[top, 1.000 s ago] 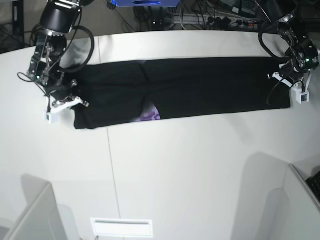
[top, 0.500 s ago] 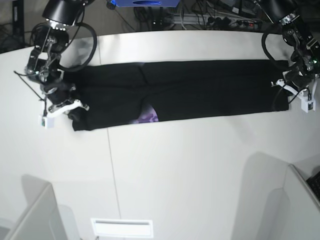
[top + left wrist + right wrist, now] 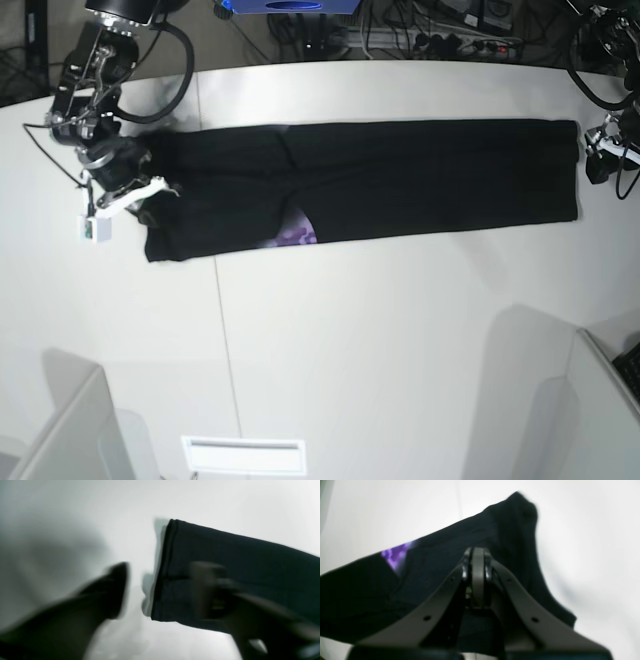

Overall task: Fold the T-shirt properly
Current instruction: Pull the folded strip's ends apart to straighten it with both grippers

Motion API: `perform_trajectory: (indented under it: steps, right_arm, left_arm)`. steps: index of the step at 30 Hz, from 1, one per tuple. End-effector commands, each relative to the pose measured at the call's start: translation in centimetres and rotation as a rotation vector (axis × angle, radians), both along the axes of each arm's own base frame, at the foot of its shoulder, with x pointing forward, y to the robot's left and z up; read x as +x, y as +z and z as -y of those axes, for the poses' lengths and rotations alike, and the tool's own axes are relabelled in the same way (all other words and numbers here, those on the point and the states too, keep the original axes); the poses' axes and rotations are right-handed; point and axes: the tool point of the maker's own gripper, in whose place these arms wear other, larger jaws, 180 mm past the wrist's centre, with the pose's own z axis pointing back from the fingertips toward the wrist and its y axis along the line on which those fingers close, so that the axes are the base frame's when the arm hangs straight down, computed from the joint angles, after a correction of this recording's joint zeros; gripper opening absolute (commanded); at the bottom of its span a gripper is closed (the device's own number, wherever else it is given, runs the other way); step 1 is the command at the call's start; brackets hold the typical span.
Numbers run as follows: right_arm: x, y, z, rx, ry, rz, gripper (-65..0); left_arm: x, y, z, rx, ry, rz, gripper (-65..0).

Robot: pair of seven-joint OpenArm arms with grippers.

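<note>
A white table (image 3: 350,330) carries the black T-shirt (image 3: 400,180), folded into a long flat band across its far half, a purple print patch showing at its near edge.

**Left hand just let go of the shirt**

So a second ago the left hand (image 3: 603,160) was clamped on the end of the T-shirt (image 3: 400,180). Now its fingers (image 3: 112,590) are spread wide and it's pulled off past the hem, out toward the surface edge. That end of the shirt now lies flat and squared off. On the other side, the right hand (image 3: 140,205) has drifted a little further outward, leaving its corner on the table.
</note>
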Motion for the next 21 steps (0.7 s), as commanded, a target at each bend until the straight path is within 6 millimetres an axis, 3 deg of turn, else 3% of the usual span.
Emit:
perform_trajectory:
  steps: [1,3,7,12,17,19,21]
  right_arm:
    - [0.5,1.1,0.2,-0.004,0.003,0.046,-65.0]
    - [0.2,0.9,0.2,-0.004,0.003,0.037,-65.0]
    - [0.0,0.7,0.2,-0.004,0.003,0.031,-65.0]
    - [-0.6,0.3,0.1,-0.006,0.006,0.017,-65.0]
    - [-1.0,0.2,0.1,-0.008,0.006,0.01,-65.0]
    - [-1.2,0.0,0.1,-0.008,0.006,0.003,-65.0]
    - [-1.3,-0.1,0.1,-0.008,0.006,0.0,-65.0]
  left_arm:
    - [0.1,0.1,-1.0,0.005,0.018,0.024,-10.0]
    - [0.0,-2.5,-0.7,-0.05,0.023,-0.009,-6.3]
    - [1.2,-5.1,0.5,-0.069,-0.043,-0.032,-10.5]
    - [1.1,-7.8,2.0,-0.12,-0.06,-0.071,-14.0]
    - [2.1,-9.1,4.1,-0.154,-0.112,-0.095,-14.3]
    - [2.0,-9.5,4.7,-0.161,-0.124,-0.105,-18.4]
    - [2.0,-9.6,4.9,-0.163,-0.13,-0.11,-29.1]
